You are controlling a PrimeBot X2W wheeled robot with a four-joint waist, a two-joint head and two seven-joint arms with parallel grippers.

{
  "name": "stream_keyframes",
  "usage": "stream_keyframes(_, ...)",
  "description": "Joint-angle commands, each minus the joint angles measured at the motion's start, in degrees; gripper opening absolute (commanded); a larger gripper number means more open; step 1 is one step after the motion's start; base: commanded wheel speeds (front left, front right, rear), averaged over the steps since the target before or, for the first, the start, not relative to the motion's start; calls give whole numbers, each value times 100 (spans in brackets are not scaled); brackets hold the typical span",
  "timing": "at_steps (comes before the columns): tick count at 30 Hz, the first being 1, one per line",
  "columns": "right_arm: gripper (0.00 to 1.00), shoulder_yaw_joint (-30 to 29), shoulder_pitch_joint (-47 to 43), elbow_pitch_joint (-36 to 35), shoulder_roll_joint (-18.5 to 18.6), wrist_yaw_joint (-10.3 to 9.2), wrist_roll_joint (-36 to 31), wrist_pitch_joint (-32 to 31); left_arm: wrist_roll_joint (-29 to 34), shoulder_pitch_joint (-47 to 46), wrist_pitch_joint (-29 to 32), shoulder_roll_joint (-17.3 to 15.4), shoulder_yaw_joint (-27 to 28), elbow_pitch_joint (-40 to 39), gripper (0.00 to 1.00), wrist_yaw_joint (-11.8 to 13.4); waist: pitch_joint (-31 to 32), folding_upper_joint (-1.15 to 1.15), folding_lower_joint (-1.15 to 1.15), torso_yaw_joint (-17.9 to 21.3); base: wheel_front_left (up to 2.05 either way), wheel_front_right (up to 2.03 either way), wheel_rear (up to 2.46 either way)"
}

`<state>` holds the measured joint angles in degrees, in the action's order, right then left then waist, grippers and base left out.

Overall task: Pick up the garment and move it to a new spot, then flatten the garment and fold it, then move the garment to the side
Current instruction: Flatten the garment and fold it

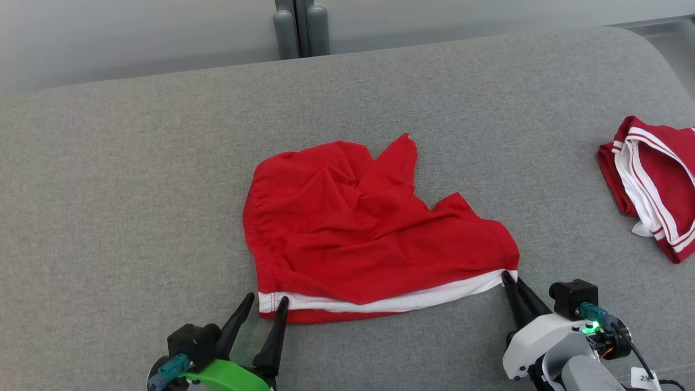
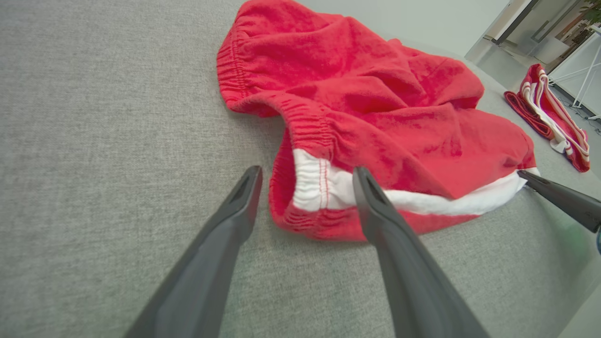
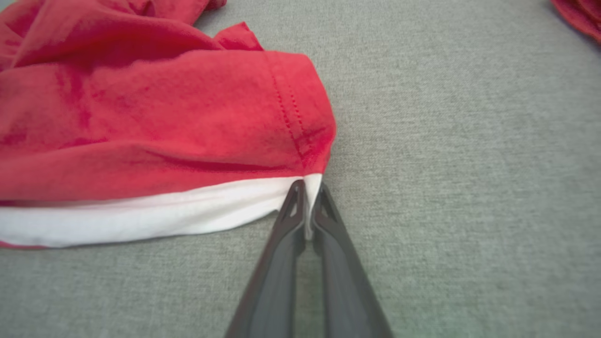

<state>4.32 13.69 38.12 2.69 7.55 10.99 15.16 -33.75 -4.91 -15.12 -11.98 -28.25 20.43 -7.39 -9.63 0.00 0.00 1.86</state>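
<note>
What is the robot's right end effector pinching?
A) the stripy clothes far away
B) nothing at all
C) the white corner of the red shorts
C: the right end effector is shut on the white-edged corner of the red shorts, with white cloth showing between its two closed fingers.

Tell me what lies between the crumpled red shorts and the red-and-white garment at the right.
Nothing: the head view shows bare grey upholstery between the red shorts and the red-and-white garment, which lie well apart.
</note>
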Motion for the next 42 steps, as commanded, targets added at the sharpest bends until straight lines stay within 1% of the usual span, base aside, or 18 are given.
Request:
stream_keyframes(1,0,-13,33,5,43,-13,22,-4,-35,-104,0,-67,-29,19,21,-16,-21,0,0,17,0,0,0)
stream_keyframes(2,0,-18,36,-9,43,-13,29,-4,-36,-105,0,-76,-59,19,0,-16,-22,0,0,15,0,0,0)
stream_keyframes(6,0,-59,65,-123,41,-13,72,-3,-47,-96,0,-134,-88,-3,0,-16,31,0,0,-17,0,0,0)
stream_keyframes(10,0,-76,136,-422,38,-12,244,1,0,-27,0,-150,-35,-181,0,-16,190,0,0,-45,0,0,0)
stream_keyframes(12,0,-23,188,-700,34,-12,372,3,38,-21,0,-171,47,-383,0,-16,296,0,0,-51,0,0,0)
stream_keyframes(16,0,-180,420,-1355,37,-12,562,3,187,-283,0,-263,342,-903,0,-16,498,0,0,-71,0,0,0)
stream_keyframes(19,0,-312,701,-1852,39,-12,614,3,353,-588,0,-451,407,-1338,0,-16,625,0,0,-77,0,0,0)
stream_keyframes(21,0,-370,996,-2203,35,-12,611,3,437,-957,0,-681,426,-1659,0,-16,700,0,0,-63,0,0,0)
stream_keyframes(24,0,-367,1497,-2629,36,-12,470,3,300,-1584,0,-1004,456,-2028,0,-16,767,0,0,-38,0,0,0)
stream_keyframes(27,0,-338,1985,-2879,35,-12,235,3,140,-2208,1,-1287,491,-2275,0,-17,793,0,0,-11,0,0,0)
stream_keyframes(30,0,-291,2487,-2887,31,-12,-19,2,-34,-2793,1,-1578,349,-2247,0,-17,745,0,0,46,0,0,0)
stream_keyframes(31,0,-272,2634,-2846,34,-12,-133,3,-103,-2939,2,-1630,301,-2196,0,-17,714,0,0,64,0,0,0)
stream_keyframes(34,0,-211,3106,-2686,45,-12,-417,-82,-236,-3454,1,-1861,39,-2027,0,-17,499,0,0,124,0,0,0)
stream_keyframes(37,0,-163,3595,-2454,46,-12,-665,-185,-425,-3884,1,-1973,-144,-1769,0,-17,180,0,0,152,0,0,0)
stream_keyframes(39,0,-163,3918,-2256,37,-12,-834,-193,-481,-4222,0,-2016,-165,-1681,0,-17,-77,0,0,187,0,0,0)
stream_keyframes(41,0,-235,4289,-2036,45,-12,-997,-150,-353,-4541,0,-2119,-175,-1593,0,-17,-349,0,0,227,0,0,0)
stream_keyframes(42,0,-293,4440,-1934,45,-12,-1077,-134,-310,-4661,1,-2111,-159,-1567,0,-17,-453,0,0,232,0,0,0)
